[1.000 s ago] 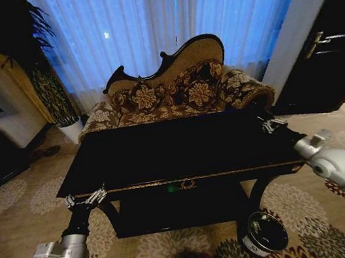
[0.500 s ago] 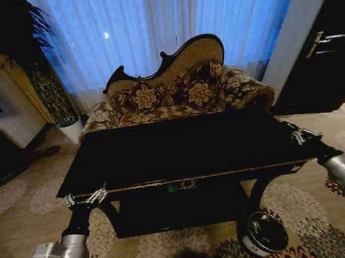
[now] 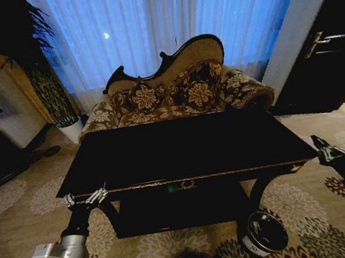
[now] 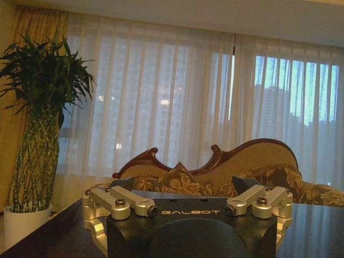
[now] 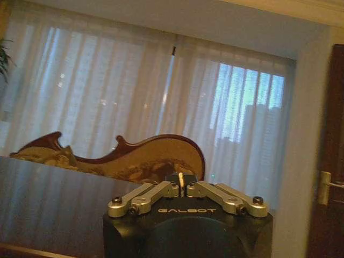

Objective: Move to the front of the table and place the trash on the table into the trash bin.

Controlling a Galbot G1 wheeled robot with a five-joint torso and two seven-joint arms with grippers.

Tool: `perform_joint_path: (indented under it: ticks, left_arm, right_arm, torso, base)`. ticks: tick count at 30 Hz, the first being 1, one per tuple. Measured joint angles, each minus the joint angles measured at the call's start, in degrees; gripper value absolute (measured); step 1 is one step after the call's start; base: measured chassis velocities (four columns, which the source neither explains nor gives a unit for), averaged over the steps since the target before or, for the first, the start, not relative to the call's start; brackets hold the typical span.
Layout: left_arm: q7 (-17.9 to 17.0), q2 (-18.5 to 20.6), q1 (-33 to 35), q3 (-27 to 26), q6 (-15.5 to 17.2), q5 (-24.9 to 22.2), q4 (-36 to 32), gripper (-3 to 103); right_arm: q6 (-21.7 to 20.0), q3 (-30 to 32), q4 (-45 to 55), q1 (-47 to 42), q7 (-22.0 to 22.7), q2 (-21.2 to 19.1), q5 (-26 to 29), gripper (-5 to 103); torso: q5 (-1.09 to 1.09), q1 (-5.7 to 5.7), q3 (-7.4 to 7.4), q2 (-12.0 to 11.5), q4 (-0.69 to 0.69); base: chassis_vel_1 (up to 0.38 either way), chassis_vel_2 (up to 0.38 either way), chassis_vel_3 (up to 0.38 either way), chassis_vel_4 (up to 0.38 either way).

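Right arm pulled back from the table

Left gripper point(image 3: 86, 198), fingers spread, hovers at the table point(image 3: 183, 150) front-left corner. Trash bin point(image 3: 264, 233) stands below the front-right. Right gripper point(image 3: 325, 151), fingers pressed together, has withdrawn rightward; a thin pale piece of trash is visible between its fingers, suggesting clearing is not yet complete.

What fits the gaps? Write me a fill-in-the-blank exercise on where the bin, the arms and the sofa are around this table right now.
1. The trash bin stands on the carpet near the table's front ______ leg.
2. The left gripper sits at the table's front ______ corner.
3. The right gripper's fingers are ______.
4. Behind the table, before the curtains, stands a floral ______.

Missing words: right; left; shut; sofa
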Motion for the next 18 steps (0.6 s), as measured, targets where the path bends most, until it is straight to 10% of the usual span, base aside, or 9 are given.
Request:
perform_joint_path:
  ticks: [18]
  left_arm:
    - [-0.3, 0.2, -0.7, 1.3, 0.2, 0.5, 0.6, 100]
  right_arm:
    - [5.8, 3.0, -9.3, -1.8, -4.8, 4.5, 0.3, 2]
  torso:
    - [0.01, 0.0, 0.0, 0.0, 0.0]
  base:
    - [0.0, 0.0, 0.0, 0.0]
